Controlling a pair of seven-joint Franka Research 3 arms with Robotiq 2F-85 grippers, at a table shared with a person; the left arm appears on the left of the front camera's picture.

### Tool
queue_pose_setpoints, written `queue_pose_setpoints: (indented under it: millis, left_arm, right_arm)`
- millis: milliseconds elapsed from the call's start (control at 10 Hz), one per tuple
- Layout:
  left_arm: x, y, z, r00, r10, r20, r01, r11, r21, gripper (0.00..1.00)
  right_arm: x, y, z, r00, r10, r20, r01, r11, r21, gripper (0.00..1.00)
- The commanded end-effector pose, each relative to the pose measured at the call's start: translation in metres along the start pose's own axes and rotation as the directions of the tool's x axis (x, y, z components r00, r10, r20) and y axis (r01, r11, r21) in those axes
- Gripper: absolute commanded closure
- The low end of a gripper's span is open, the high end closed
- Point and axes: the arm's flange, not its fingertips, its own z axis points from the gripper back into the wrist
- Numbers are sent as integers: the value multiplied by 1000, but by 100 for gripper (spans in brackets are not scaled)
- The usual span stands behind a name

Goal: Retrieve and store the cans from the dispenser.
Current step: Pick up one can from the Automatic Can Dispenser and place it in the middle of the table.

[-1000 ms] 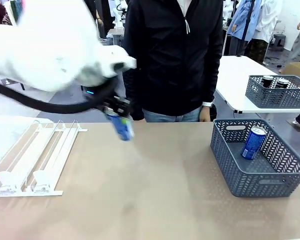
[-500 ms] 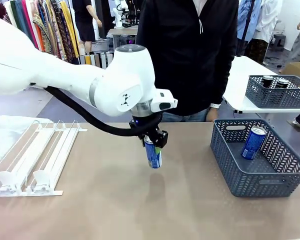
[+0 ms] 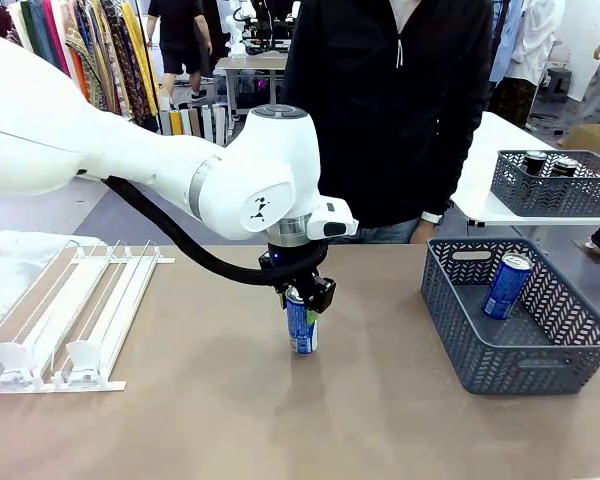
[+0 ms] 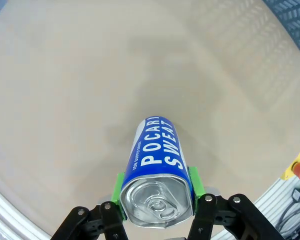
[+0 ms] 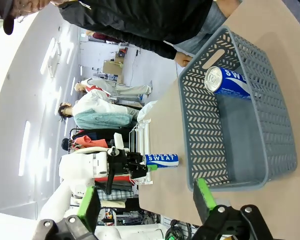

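Note:
My left gripper (image 3: 302, 297) is shut on the top of a blue can (image 3: 302, 325) held upright at the table's middle, its base at or just above the surface. In the left wrist view the green pads (image 4: 121, 187) clamp the can (image 4: 155, 155) just below its silver lid. The white dispenser (image 3: 70, 310) lies at the table's left. A second blue can (image 3: 506, 285) leans inside the grey basket (image 3: 520, 375) at the right. My right gripper (image 5: 146, 200) is open, looking over that basket (image 5: 200, 115) and its can (image 5: 230, 82).
A person in a black jacket (image 3: 380, 110) stands close behind the table's far edge. A crumpled clear plastic bag (image 3: 10, 260) lies beyond the dispenser. Another grey basket with black cans (image 3: 555, 185) sits on a separate white table at the back right.
My left arm has carried the blue can from near the dispenser rightward to the table's middle and lowered it. The can now stands upright instead of tilted.

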Motion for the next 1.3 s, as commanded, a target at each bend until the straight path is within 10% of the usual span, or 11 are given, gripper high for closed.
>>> queue_pose_setpoints:
  millis: [0, 200, 800, 1200]
  left_arm:
    - [6, -1, 1, 1000, 16, 0, -16, 999, 40, 100]
    - [5, -1, 7, 999, 9, 33, -10, 999, 42, 0]
    - [-43, 44, 119, 970, 115, 212, -127, 991, 39, 0]
    - [-185, 175, 214, 863, 418, 284, -303, 878, -371, 0]
  right_arm:
    - [1, 3, 0, 1000, -1, 7, 1, 1000, 16, 0]
    - [1, 3, 0, 1000, -1, 7, 1, 1000, 16, 0]
    - [1, 3, 0, 1000, -1, 7, 1, 1000, 16, 0]
    - [1, 3, 0, 1000, -1, 7, 1, 1000, 16, 0]
